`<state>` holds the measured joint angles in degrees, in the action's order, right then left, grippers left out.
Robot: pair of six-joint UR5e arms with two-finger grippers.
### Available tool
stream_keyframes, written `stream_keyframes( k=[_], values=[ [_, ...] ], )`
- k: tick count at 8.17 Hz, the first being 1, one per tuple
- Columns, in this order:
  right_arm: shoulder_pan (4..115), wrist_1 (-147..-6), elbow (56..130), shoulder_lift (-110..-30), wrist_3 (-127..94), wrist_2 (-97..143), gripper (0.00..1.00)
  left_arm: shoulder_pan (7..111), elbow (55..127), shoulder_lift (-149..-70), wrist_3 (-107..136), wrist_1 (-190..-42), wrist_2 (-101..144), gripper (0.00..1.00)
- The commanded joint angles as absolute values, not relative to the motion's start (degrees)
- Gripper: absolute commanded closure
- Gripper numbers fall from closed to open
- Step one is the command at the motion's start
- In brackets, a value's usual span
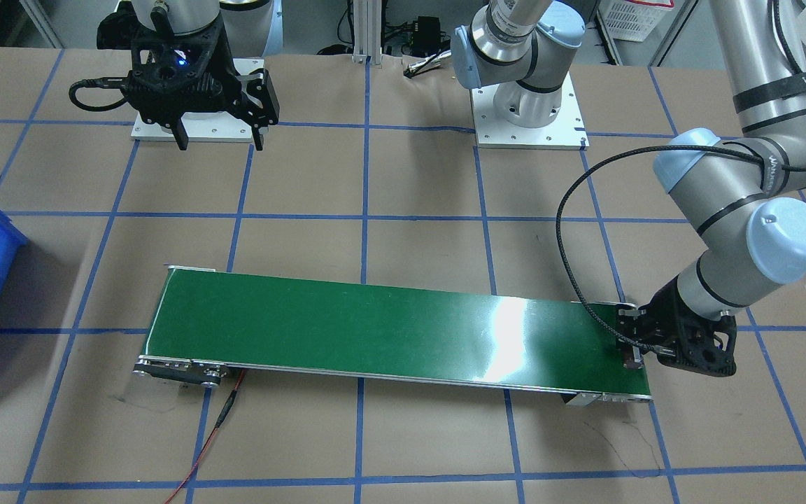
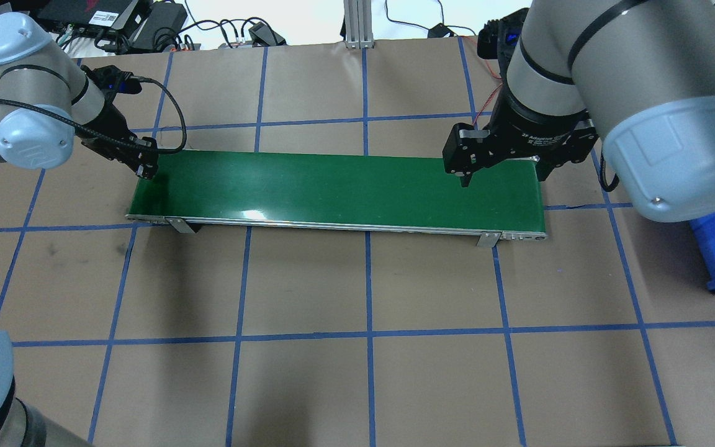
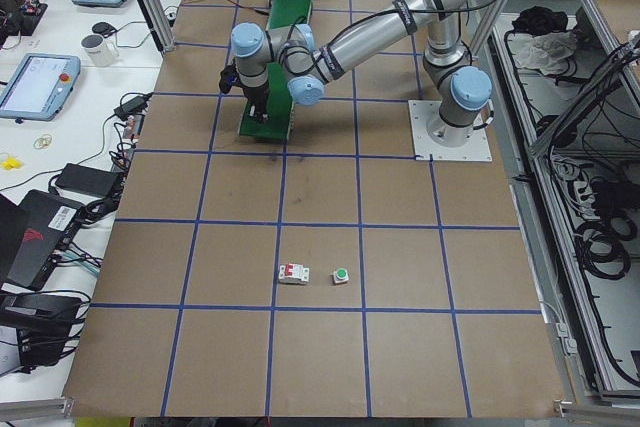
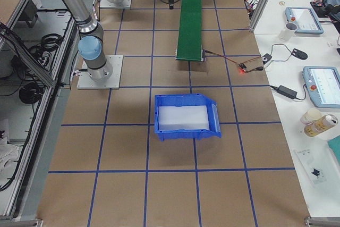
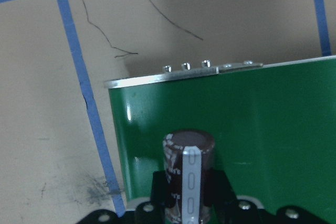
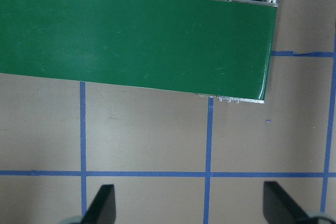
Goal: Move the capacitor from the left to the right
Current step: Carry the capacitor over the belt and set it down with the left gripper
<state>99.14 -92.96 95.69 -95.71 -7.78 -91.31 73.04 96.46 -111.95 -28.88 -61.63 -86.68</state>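
Note:
The capacitor (image 5: pixel 188 174), a stubby black cylinder with a pale stripe and a reddish-brown end, is held in my left gripper (image 1: pixel 632 357). It hangs just above the left end of the green conveyor belt (image 1: pixel 389 329). The same gripper shows in the overhead view (image 2: pixel 146 169) at the belt's left end. My right gripper (image 2: pixel 504 180) is open and empty. It hovers high over the table beside the belt's right end, and its two fingers (image 6: pixel 102 205) show in the right wrist view with brown table between them.
A blue bin (image 4: pixel 186 116) stands on the table beyond the belt's right end. A white breaker with red marks (image 3: pixel 292 274) and a green-capped push-button (image 3: pixel 341 275) lie on the table off the left end. A red wire (image 1: pixel 214 427) runs from the belt's motor end.

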Motion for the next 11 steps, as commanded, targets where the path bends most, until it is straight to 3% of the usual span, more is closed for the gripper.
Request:
stream_keyframes(
  k=[1, 2, 3, 5, 8, 11],
  values=[
    [99.1, -93.0, 95.7, -95.7, -7.8, -91.3, 0.0, 73.5, 96.3, -112.7, -27.1, -61.6, -86.3, 1.0],
    [99.1, -93.2, 95.7, -95.7, -7.7, -91.3, 0.0, 73.7, 96.3, -112.6, -23.0, -61.9, -86.8, 0.33],
    [99.2, -93.6, 95.8, -95.3, -7.6, -91.1, 0.0, 74.1, 96.5, -111.8, -20.6, -62.8, -87.0, 0.01],
    [99.2, -102.3, 95.4, -90.7, -7.1, -90.4, 0.0, 79.1, 96.2, -107.1, -17.2, -64.5, -95.4, 0.0],
    [99.2, -103.6, 95.2, -85.3, -7.1, -91.4, 0.0, 85.2, 96.2, -95.5, -14.7, -67.4, -95.7, 0.0],
    [99.1, -110.7, 95.3, -78.6, -7.1, -91.1, 0.0, 86.1, 96.5, -92.8, -15.5, -72.8, -95.9, 0.0]
  ],
)
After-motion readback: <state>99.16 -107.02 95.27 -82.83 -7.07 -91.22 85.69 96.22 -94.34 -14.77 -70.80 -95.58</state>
